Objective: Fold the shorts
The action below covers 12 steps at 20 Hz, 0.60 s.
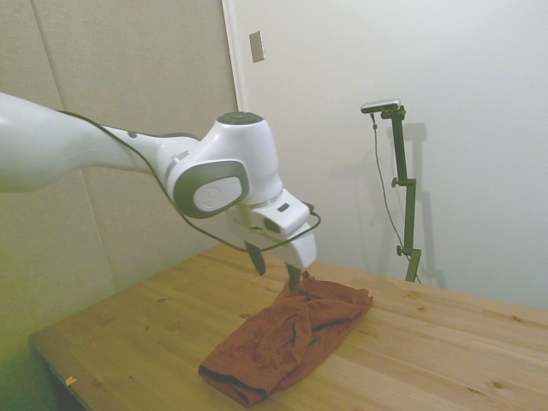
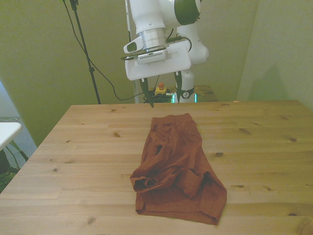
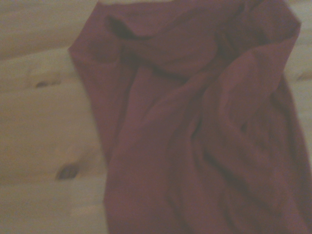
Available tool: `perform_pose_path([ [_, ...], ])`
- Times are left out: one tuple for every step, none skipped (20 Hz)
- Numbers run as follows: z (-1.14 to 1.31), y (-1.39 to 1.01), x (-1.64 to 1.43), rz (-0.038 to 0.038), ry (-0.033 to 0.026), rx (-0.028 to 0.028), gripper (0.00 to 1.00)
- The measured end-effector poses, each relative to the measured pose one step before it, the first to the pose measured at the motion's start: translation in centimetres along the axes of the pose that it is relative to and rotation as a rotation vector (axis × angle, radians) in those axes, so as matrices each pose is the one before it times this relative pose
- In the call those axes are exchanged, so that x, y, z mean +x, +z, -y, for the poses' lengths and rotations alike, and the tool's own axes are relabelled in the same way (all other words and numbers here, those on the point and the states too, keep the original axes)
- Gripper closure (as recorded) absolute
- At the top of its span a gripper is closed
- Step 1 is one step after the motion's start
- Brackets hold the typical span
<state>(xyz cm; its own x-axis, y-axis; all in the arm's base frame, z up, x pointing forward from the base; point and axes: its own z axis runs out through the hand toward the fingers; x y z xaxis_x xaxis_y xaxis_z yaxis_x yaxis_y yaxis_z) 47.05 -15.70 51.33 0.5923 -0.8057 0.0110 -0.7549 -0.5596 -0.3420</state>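
Observation:
The rust-red shorts [image 1: 287,338] lie crumpled and partly doubled over on the wooden table [image 1: 137,342], stretching from the middle toward the near edge in the front view [image 2: 175,169]. A dark hem line runs along their lower end. My gripper [image 1: 276,267] hangs well above the end of the shorts closest to the arm, fingers apart and open, holding nothing; in the front view the gripper [image 2: 165,97] sits over the cloth's far end. The wrist view is filled by blurred folds of the shorts [image 3: 204,131] over pale wood.
Bare wooden tabletop [image 2: 264,142] lies on both sides of the cloth. A small white surface [image 2: 7,131] shows beyond the table at the front view's left. Walls stand close behind the table.

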Motion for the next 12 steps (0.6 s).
perform_pose_path([
  [-0.666, -0.441, -1.757, 0.0286, -0.00643, 0.00725, 0.0],
  [-0.623, -0.47, -1.743, 0.02461, -0.00769, 0.00611, 0.0],
  [-0.599, -0.427, -1.702, 0.01945, -0.00909, 0.00521, 0.0],
  [-0.556, -0.309, -1.771, 0.01894, -0.01058, 0.00499, 0.0],
  [-0.525, -0.139, -1.757, 0.01993, -0.01056, 0.00297, 0.0],
  [-0.465, 0.105, -1.761, 0.02217, -0.01244, -0.00154, 0.0],
  [-0.375, 0.31, -1.542, 0.01791, -0.0127, -0.00764, 0.0],
  [-0.308, 0.447, -1.293, 0.01293, -0.00932, -0.00977, 0.0],
  [-0.233, 0.529, -0.952, 0.01104, -0.0015, -0.01091, 0.0],
  [-0.222, 0.605, -0.667, 0.00744, 0.0087, -0.01016, 0.0],
  [-0.21, 0.599, -0.424, 0.00643, 0.02309, -0.01062, 0.0],
  [-0.176, 0.642, -0.306, 0.00833, 0.03969, -0.01484, 0.0],
])
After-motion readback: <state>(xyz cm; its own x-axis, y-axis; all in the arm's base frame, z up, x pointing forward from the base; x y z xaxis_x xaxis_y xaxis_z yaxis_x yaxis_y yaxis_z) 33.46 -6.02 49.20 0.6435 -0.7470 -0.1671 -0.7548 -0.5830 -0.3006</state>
